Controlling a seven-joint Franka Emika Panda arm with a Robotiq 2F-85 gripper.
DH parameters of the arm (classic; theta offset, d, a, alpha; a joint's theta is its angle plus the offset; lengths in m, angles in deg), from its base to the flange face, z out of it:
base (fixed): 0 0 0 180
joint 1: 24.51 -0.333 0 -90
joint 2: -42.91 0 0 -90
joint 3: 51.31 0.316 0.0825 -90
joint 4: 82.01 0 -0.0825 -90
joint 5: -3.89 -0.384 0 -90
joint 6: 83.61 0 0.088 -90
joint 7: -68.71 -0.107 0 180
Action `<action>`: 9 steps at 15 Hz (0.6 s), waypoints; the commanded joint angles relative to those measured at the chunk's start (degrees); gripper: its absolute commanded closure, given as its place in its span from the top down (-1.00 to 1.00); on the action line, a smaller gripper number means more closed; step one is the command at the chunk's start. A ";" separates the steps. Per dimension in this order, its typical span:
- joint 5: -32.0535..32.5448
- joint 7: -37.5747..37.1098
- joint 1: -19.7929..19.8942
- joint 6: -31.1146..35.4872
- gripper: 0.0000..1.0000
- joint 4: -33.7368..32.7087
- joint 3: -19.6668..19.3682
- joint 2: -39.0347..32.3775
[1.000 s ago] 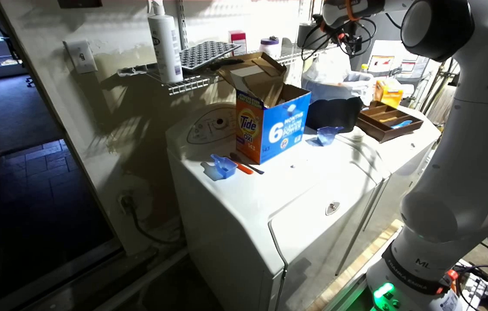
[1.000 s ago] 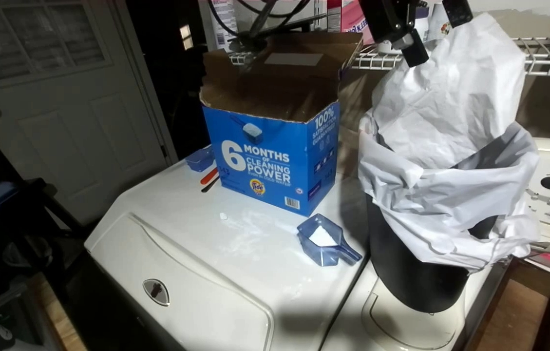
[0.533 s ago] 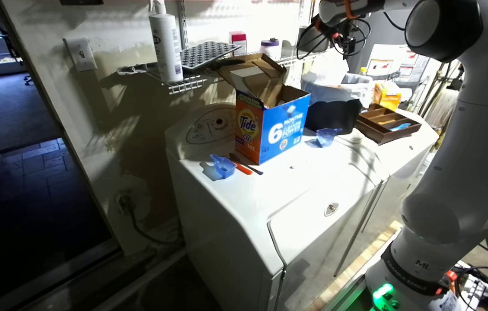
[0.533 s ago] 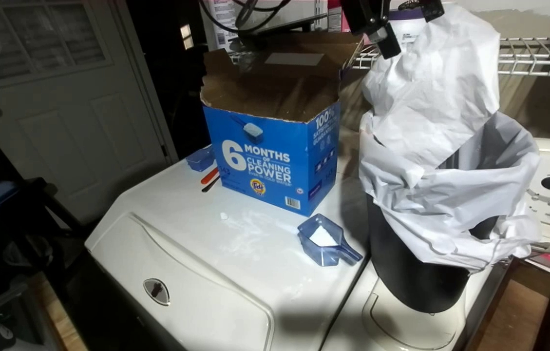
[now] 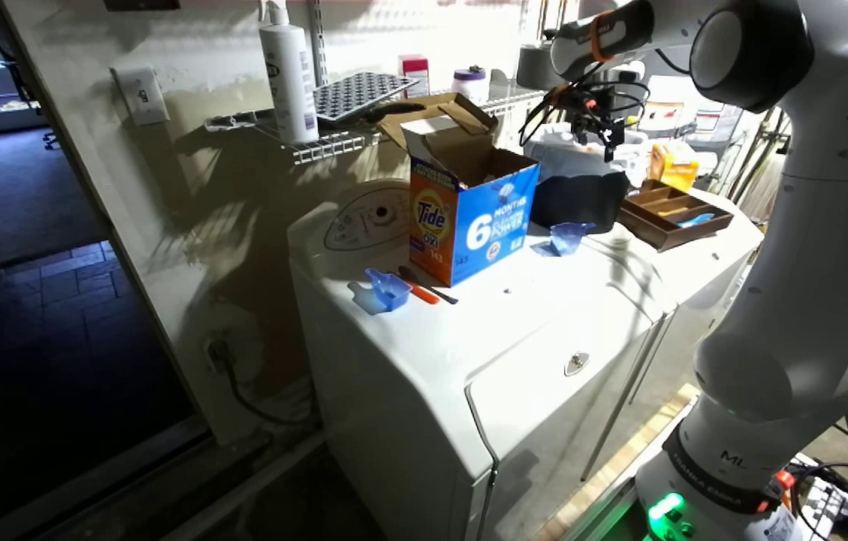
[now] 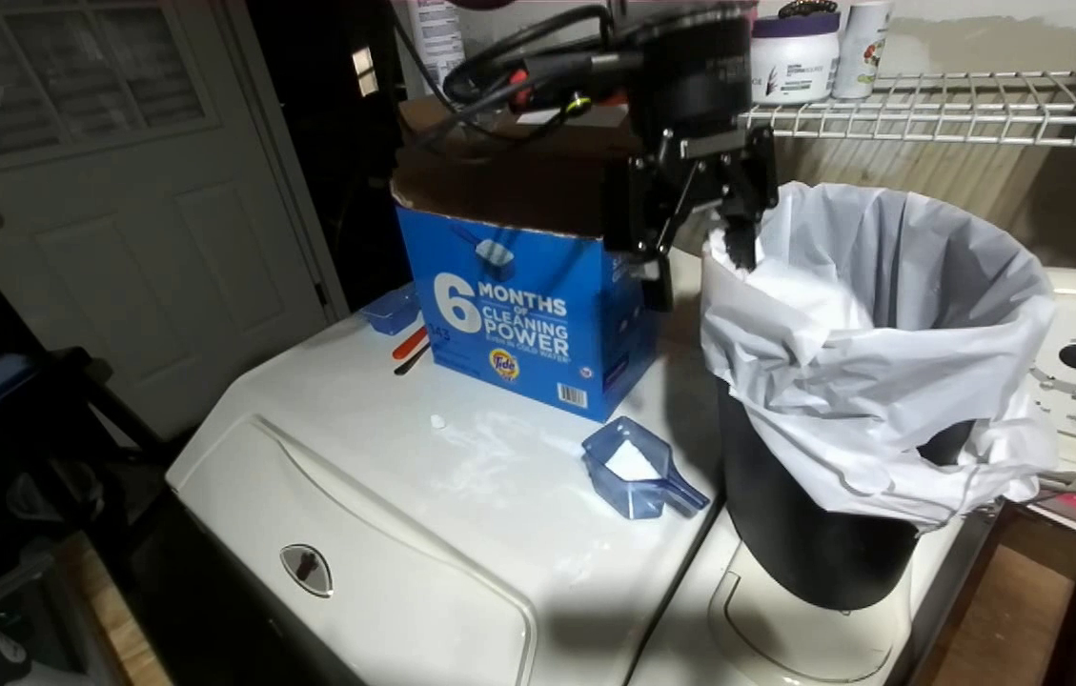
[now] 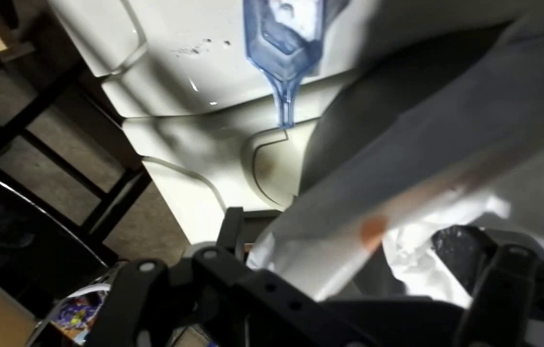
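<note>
My gripper (image 6: 700, 276) stands open at the near-box side of a black bin (image 6: 814, 543) lined with a white bag (image 6: 881, 410). One finger reaches inside the rim and the other hangs outside, beside the Tide box (image 6: 509, 305). In the wrist view the liner's edge (image 7: 320, 241) runs between the spread fingers; crumpled white material (image 7: 426, 270) lies around the inner fingertip, and whether it clings there I cannot tell. A blurred white sheet (image 6: 814, 295) sits low inside the bin's mouth. On the washer, a blue scoop (image 6: 633, 472) holds white powder.
A second blue scoop (image 5: 390, 291) and an orange-handled tool (image 5: 424, 293) lie beside the box. A wire shelf (image 6: 957, 124) with a purple-lidded jar (image 6: 795, 62) runs along the wall behind. The brown divided tray (image 5: 675, 214) sits past the bin.
The open gripper has come down from above the bin to its rim. The white sheet that stood tall out of the bin has sunk inside. Box and scoops are where they were.
</note>
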 commanded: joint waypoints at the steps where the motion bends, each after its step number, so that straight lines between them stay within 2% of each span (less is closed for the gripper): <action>1: -5.70 4.55 1.61 -3.00 1.00 -0.86 0.68 -1.61; 5: -1.76 4.20 0.76 3.28 1.00 -1.27 -0.49 1.05; 7: -2.32 5.07 0.87 8.04 1.00 -1.53 -0.36 2.79; 9: -10.82 7.78 1.99 8.95 1.00 -1.03 1.03 4.52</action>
